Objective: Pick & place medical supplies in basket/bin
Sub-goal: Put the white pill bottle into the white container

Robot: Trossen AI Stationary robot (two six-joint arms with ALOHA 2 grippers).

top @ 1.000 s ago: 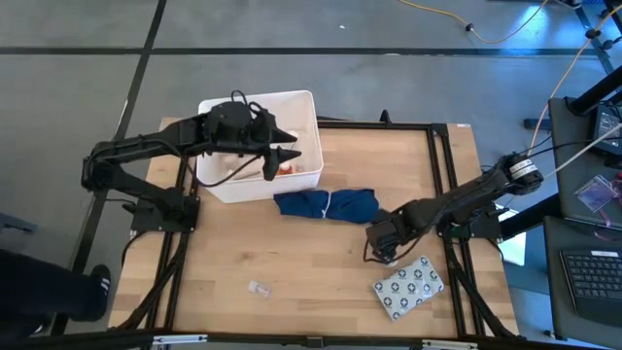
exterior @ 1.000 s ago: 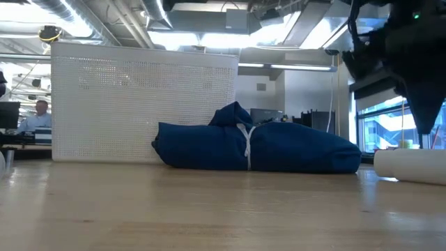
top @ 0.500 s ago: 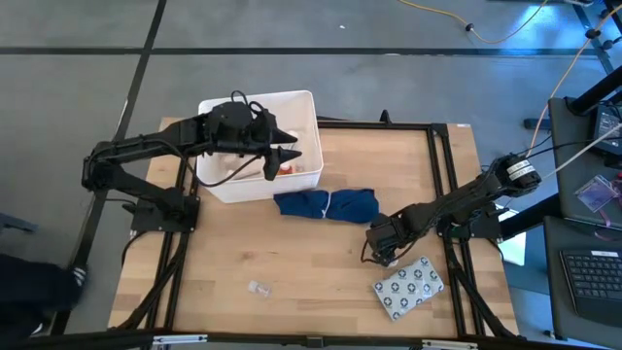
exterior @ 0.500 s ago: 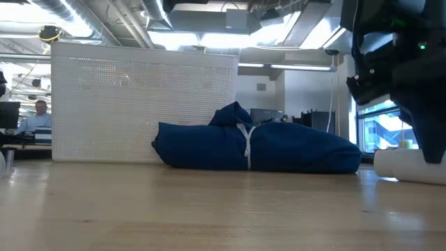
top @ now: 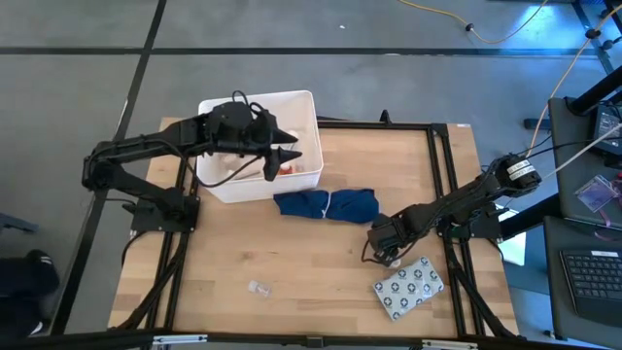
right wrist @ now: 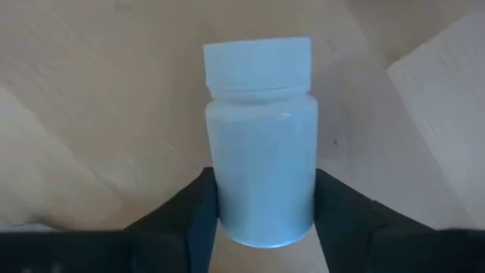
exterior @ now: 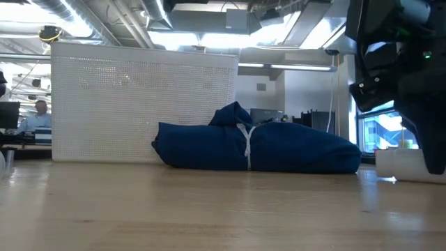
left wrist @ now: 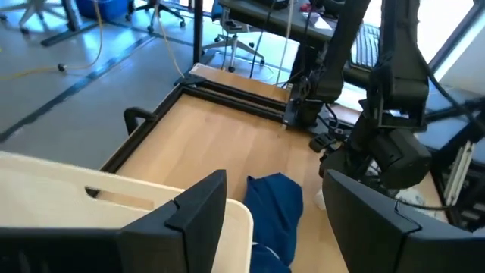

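A white bottle [right wrist: 261, 144] with a white cap [right wrist: 258, 64] lies on its side on the table, right of centre. My right gripper [top: 387, 255] stands over it, pointing down, shut on it. The white tub [top: 258, 100] sits at the far left with something orange [top: 285, 168] inside. My left gripper [top: 287, 160] hangs open above the tub's near right corner, holding nothing. A grey dotted blister pack [top: 409, 288] lies flat near the right front. A small clear vial [top: 258, 288] lies near the front edge. My right gripper pinches the bottle's body near its base end [right wrist: 227, 205] between its two fingers [right wrist: 198, 208], one on each side. The fingers come from above, pointing down, and lie across the bottle. The bottle rests on its side on the table.
A dark blue cloth bundle [top: 326, 205] lies mid-table between the tub and my right gripper. The blister pack is just in front of my right gripper. Bare wood spreads over the near left of the table. A black frame [top: 442, 175] borders the tabletop.
My right gripper has gone down toward the table onto the white bottle, still pointing down. The bottle has stayed where it lay.
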